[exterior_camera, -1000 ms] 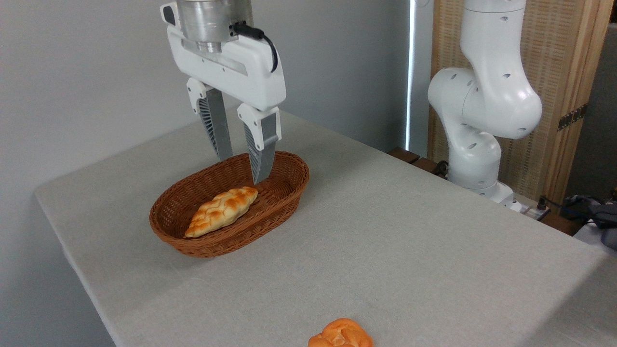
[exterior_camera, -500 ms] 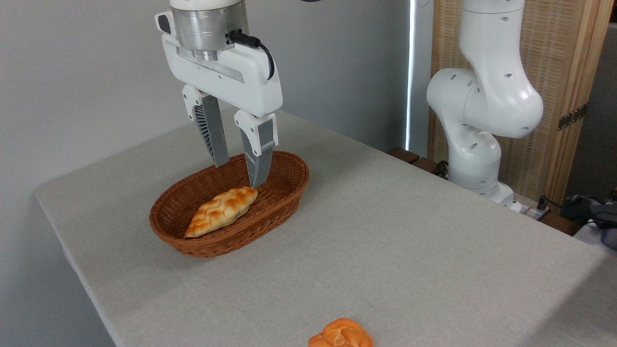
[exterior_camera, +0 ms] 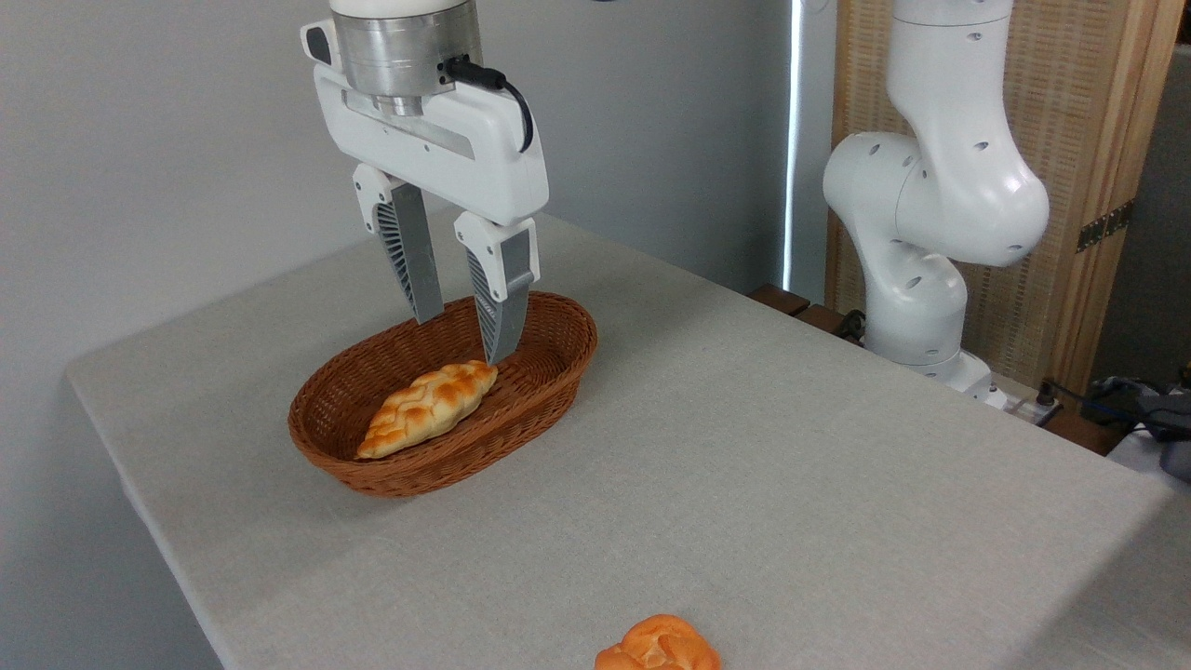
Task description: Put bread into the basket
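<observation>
The braided golden-orange bread (exterior_camera: 428,408) lies inside the oval reddish-brown wicker basket (exterior_camera: 549,380), slanting from its near left end toward the middle. My gripper (exterior_camera: 462,341) hangs above the basket's far half, open, with nothing between its grey fingers. The right fingertip (exterior_camera: 501,346) lines up in view with the loaf's far pointed end; I cannot tell if it touches.
A small round orange knotted bun (exterior_camera: 658,645) rests at the table's near edge. The arm's white base (exterior_camera: 916,233) rises at the table's far right side. The grey-clothed table (exterior_camera: 744,465) ends close to the basket on the left.
The gripper dropped slightly and shifted a little left over the basket, then held almost still. The bread has not moved.
</observation>
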`<action>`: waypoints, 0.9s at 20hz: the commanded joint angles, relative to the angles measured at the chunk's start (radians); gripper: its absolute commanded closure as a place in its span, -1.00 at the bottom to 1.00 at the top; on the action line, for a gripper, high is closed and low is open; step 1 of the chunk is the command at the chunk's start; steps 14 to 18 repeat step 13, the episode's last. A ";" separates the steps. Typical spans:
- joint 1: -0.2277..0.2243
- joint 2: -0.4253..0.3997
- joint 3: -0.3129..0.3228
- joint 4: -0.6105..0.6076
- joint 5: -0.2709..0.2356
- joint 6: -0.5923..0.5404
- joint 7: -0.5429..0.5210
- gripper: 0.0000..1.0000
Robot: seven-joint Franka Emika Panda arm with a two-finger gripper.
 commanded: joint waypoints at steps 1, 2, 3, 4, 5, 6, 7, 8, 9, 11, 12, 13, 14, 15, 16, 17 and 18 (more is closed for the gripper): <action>0.006 -0.009 -0.004 -0.002 0.029 -0.009 0.041 -1.00; 0.006 -0.009 -0.004 -0.003 0.029 -0.013 0.097 -1.00; 0.006 -0.009 -0.003 -0.002 0.029 -0.027 0.131 -1.00; 0.006 -0.010 -0.003 -0.002 0.029 -0.030 0.133 -1.00; 0.008 -0.012 -0.003 -0.002 0.029 -0.030 0.132 -1.00; 0.006 -0.012 -0.003 -0.002 0.029 -0.030 0.133 -1.00; 0.008 -0.012 -0.001 -0.002 0.030 -0.030 0.133 -1.00; 0.008 -0.012 -0.001 -0.002 0.030 -0.030 0.135 -1.00; 0.008 -0.012 -0.001 -0.002 0.030 -0.030 0.136 -1.00; 0.008 -0.012 0.001 -0.002 0.030 -0.030 0.136 -1.00; 0.008 -0.012 0.001 -0.002 0.030 -0.030 0.139 -1.00; 0.008 -0.012 0.001 -0.002 0.030 -0.030 0.136 -1.00; 0.008 -0.012 0.001 -0.002 0.030 -0.030 0.136 -1.00; 0.008 -0.012 0.001 -0.002 0.030 -0.030 0.136 -1.00; 0.008 -0.012 0.001 -0.002 0.030 -0.030 0.136 -1.00; 0.008 -0.012 0.001 -0.002 0.030 -0.030 0.136 -1.00; 0.008 -0.012 0.001 -0.002 0.030 -0.030 0.136 -1.00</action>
